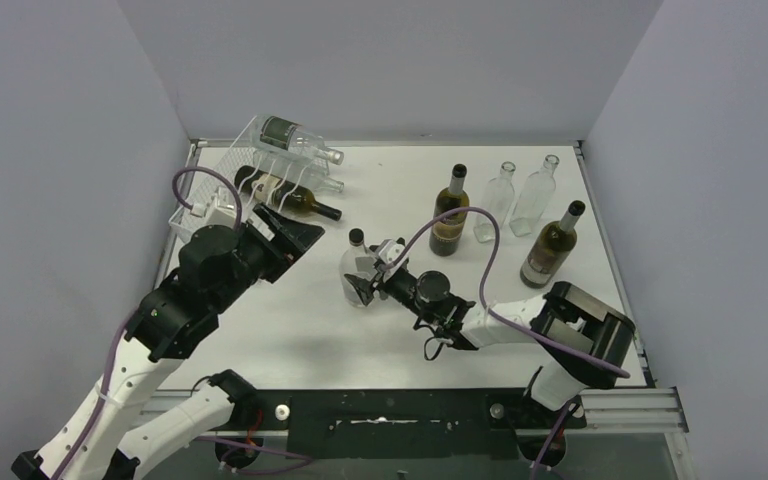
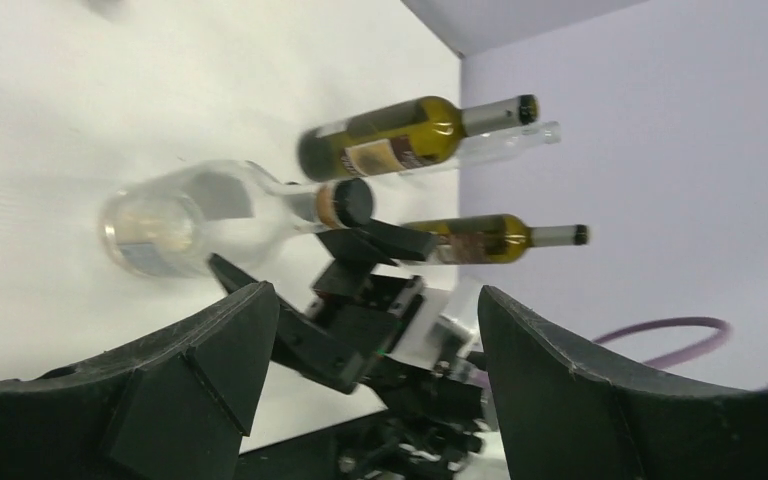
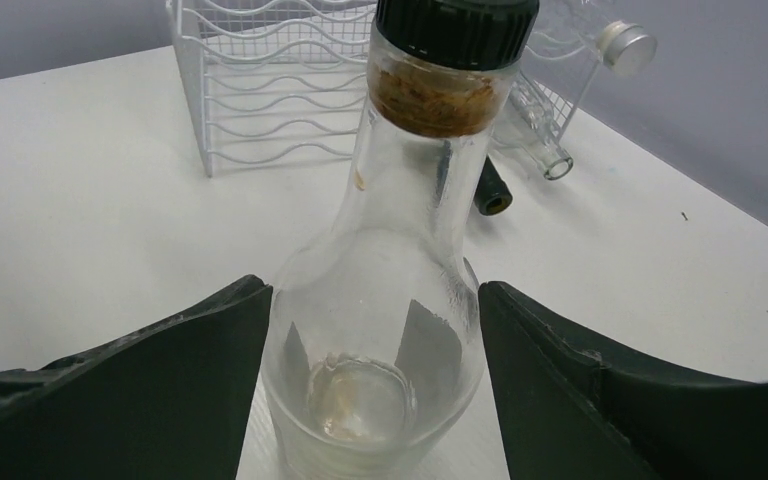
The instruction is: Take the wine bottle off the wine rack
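At the near edge: both arm bases are cut off by the bottom of the top view; the white table (image 1: pixel 290 335) runs back from them.
Left gripper (image 2: pixel 375 300): fingers spread wide with nothing between them. It hangs close to the near side of the wine rack (image 1: pixel 222 172). In the top view its fingertips merge into one dark shape.
Left wrist view: rolled sideways and soft with blur; labels unreadable.
Right gripper (image 3: pixel 375 300): jaws set around the upper body of the clear wine bottle (image 3: pixel 415 200). Each finger lies beside a flank of the glass, but the jaws are open, not clamped on the bottle. The pad faces are hidden.
Bottle position: mid-table, off the rack and apart from it, to its right.
Bottle axis: long axis vertical, black cap (image 3: pixel 457 25) up, base on the table. The cap's top is cropped by the wrist frame. A brown crust (image 3: pixel 430 100) rings the neck under the cap.
Bottle contents: cannot tell.
Rack: whitish wire in wavy rows, far left corner. Its near end is hidden behind the left arm in the top view.
On rack: a labelled clear bottle (image 1: pixel 295 138) lies on top and a dark bottle (image 1: pixel 295 197) lies lower, both with necks pointing right. One more clear neck shows between them; its body is hard to trace.
Far right: left dark upright bottle (image 1: pixel 450 215), right dark upright bottle (image 1: pixel 552 245), and a clear upright pair (image 1: pixel 497 203) between them, further back.
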Robot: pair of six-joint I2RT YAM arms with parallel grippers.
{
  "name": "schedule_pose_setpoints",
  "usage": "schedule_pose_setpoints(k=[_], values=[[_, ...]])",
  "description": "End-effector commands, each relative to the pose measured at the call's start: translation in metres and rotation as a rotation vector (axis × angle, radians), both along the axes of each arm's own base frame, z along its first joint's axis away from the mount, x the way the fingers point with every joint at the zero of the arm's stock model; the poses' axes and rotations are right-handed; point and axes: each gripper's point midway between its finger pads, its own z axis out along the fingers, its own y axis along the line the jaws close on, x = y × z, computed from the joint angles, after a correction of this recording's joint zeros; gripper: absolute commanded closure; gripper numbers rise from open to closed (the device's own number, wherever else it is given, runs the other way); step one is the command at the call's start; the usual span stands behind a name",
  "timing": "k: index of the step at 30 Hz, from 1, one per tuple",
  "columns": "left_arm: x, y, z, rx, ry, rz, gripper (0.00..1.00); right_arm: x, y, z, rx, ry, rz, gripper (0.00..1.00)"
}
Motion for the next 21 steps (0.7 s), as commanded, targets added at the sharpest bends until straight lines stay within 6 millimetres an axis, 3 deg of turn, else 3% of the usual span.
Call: schedule_pose_setpoints(k=[1,6,13,21], values=[[0.006,0.029,-0.017,0.217,-0.049,0.061,0.27,0.01,-0.011,0.009,-0.009,0.036,-0.097,0.28],[0.008,0.033,-0.037,0.277,-0.049,0.061,0.27,0.006,-0.031,-0.004,-0.066,0.059,-0.153,0.28],[0.011,0.029,-0.072,0.344,-0.004,0.026,0.27,-0.002,-0.062,-0.006,-0.111,0.106,-0.223,0.28],[0.013,0.01,-0.1,0.306,0.035,-0.039,0.27,-0.014,-0.118,-0.027,-0.132,0.173,-0.363,0.27]])
